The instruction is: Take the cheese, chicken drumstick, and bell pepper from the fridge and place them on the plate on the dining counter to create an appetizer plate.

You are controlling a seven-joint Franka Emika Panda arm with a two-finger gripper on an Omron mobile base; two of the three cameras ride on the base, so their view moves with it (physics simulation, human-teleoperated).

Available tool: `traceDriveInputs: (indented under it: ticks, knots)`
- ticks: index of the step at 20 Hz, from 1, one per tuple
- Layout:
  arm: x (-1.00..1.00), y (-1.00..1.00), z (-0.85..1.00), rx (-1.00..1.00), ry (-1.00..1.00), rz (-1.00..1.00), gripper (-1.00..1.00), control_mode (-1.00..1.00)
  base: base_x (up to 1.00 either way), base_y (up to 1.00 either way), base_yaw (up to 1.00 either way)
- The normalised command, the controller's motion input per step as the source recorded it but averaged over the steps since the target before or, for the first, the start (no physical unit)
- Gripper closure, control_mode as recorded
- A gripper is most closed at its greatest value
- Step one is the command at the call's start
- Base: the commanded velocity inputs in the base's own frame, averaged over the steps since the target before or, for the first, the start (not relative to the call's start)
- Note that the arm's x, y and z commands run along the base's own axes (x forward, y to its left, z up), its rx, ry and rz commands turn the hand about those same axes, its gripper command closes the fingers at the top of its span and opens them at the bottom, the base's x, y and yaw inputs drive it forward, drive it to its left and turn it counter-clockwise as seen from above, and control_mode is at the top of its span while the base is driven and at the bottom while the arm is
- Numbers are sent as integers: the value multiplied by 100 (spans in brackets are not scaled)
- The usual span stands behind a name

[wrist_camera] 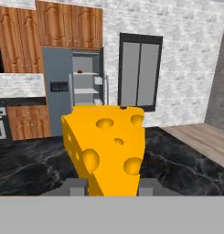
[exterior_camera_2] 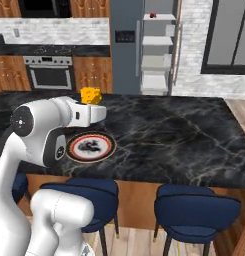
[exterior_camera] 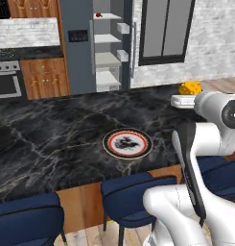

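Note:
My gripper (wrist_camera: 112, 183) is shut on the cheese (wrist_camera: 106, 146), a yellow-orange wedge with holes that stands upright between the fingers. From the base the cheese (exterior_camera: 190, 88) hangs above the right part of the dining counter (exterior_camera: 52, 139), to the right of and beyond the plate (exterior_camera: 127, 143). In the right base view the cheese (exterior_camera_2: 91, 96) is above and just behind the plate (exterior_camera_2: 91, 146). The fridge (exterior_camera: 78, 48) stands open behind the counter, with the red bell pepper (exterior_camera: 98, 15) on its top shelf. The chicken drumstick is out of view.
Blue stools (exterior_camera: 133, 194) line the near edge of the counter. An oven (exterior_camera_2: 49, 72) and wooden cabinets (exterior_camera: 44, 77) stand left of the fridge. A dark-framed window (exterior_camera: 167, 29) sits in the white brick wall to its right.

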Motion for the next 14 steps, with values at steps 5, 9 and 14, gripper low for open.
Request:
traceDriveInputs:
  ticks: [5,9,14]
  knots:
    - [0,0,0,0,0,0,100,100,55,-21,54]
    - [0,0,0,0,0,0,100,100,54,0,43]
    - [50,0,-24,0,19,28,100,-100,11,0,8]
